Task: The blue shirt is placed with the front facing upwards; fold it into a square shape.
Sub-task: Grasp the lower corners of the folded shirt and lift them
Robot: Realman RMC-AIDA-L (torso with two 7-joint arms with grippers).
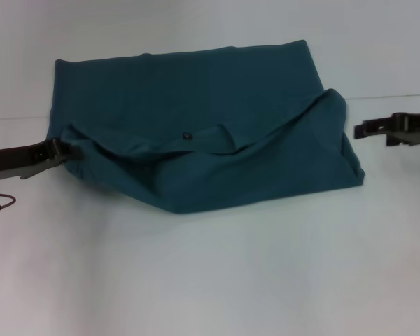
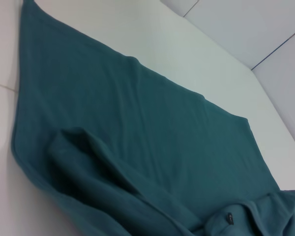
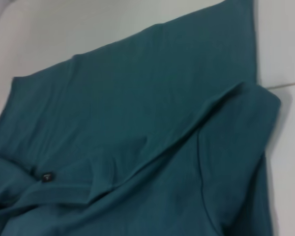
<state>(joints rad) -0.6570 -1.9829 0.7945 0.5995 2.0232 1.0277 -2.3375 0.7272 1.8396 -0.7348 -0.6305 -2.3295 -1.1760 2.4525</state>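
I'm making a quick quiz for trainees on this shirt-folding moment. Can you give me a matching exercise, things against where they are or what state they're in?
Things:
1. left gripper
2. right gripper
3. blue shirt
4. neck label

States:
A. small dark spot near the shirt's middle
B. apart from the cloth, off the robot's right side
C. partly folded, near edge bunched
D. at the shirt's edge on the robot's left

Pairs: 1-D, 2-B, 3-C, 4-A

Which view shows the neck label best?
Right wrist view: the neck label sits closest and unobstructed on the shirt, beside the folded collar. Left wrist view catches it near the frame edge. Head view shows only a small dark dot.
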